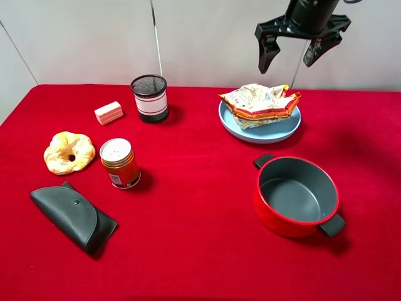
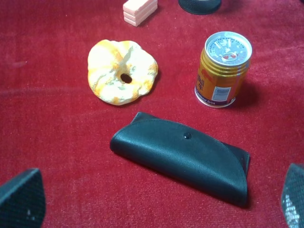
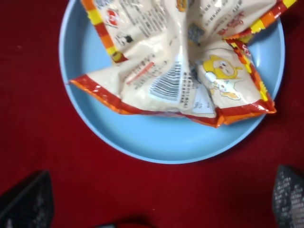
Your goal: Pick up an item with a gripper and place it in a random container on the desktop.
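Note:
The cream-white foil snack packet [image 1: 260, 101] with red and orange edges lies crumpled on the light-blue plate [image 1: 276, 130] at the back right of the red desktop [image 1: 200, 207]. In the right wrist view the packet [image 3: 185, 66] fills the plate [image 3: 161, 142]. My right gripper [image 1: 294, 53] hangs open and empty above the front edge of the plate; its fingertips [image 3: 289, 199] show at the frame's edges. My left gripper [image 2: 156, 204] is open and empty on the near side of the black pouch; it does not show in the exterior high view.
A red pot [image 1: 296, 195] with grey inside stands front right. A black mesh cup [image 1: 150, 98] and pink block [image 1: 108, 112] stand at the back. A ring-shaped bread [image 1: 69, 152], gold-orange can [image 1: 120, 163] and black pouch [image 1: 73, 216] lie at the left.

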